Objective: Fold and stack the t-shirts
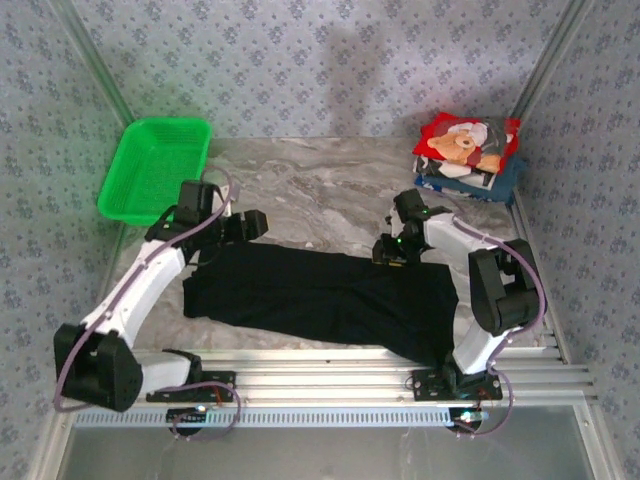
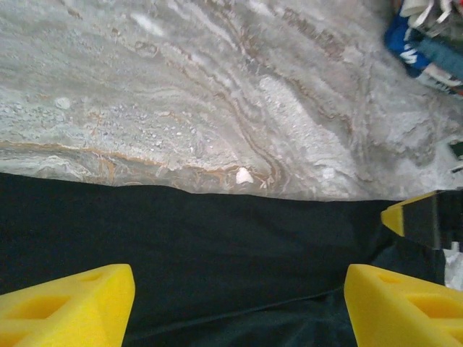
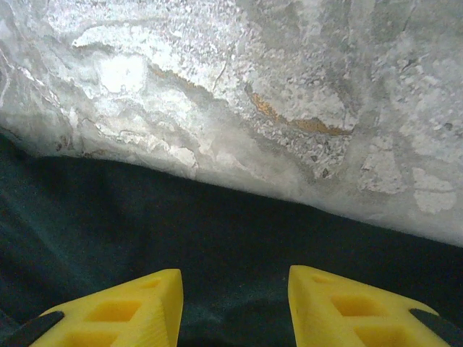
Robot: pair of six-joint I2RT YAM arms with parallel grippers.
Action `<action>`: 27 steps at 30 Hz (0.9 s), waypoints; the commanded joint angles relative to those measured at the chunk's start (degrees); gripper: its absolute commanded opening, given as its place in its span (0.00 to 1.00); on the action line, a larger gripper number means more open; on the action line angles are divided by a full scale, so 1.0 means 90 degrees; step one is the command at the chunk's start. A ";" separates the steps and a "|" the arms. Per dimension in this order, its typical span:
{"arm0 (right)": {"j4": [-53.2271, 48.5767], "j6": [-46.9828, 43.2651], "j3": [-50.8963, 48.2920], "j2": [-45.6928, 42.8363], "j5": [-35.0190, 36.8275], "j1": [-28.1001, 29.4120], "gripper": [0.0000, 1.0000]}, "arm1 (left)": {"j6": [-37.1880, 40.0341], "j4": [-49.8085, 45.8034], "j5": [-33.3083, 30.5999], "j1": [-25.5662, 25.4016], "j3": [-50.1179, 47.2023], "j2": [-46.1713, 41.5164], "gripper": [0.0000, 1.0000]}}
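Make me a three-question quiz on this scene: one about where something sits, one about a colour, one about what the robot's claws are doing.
1. Where is the green basket? A. far left of the table B. under the table C. near-right corner
2. What colour is the spread-out shirt? A. white B. black C. red
3. How are the left gripper and right gripper? A. both open B. both shut C. one clamped on the basket
Answers: 1 A, it sits at the far-left edge; 2 B, the shirt is plain black; 3 A, each wrist view shows yellow fingers apart.
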 commanded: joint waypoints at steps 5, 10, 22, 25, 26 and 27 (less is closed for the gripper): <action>0.0005 -0.0407 -0.0383 -0.0108 -0.0173 0.0061 0.42 | 0.0123 -0.0769 -0.0291 0.0007 0.0590 -0.0844 0.84; -0.0039 -0.0587 -0.0533 -0.0132 -0.0096 0.0102 0.33 | 0.0298 -0.1172 -0.0565 0.0007 0.0979 -0.1266 0.89; -0.0094 -0.0574 -0.0680 -0.1213 -0.0002 0.0446 0.05 | 0.0514 -0.1646 -0.1165 0.0013 0.0943 -0.1578 0.90; -0.0311 -0.0556 -0.0825 -0.1524 -0.0038 0.0602 0.06 | 0.0526 -0.1542 -0.1217 0.0018 0.0729 -0.1620 0.90; -0.0370 -0.0525 -0.0881 -0.1599 -0.0032 0.0647 0.06 | 0.0517 -0.1502 -0.1202 0.0017 0.0669 -0.1607 0.90; -0.0425 -0.0485 -0.0911 -0.1683 -0.0033 0.0726 0.06 | 0.0490 -0.1446 -0.1179 0.0018 0.0621 -0.1582 0.90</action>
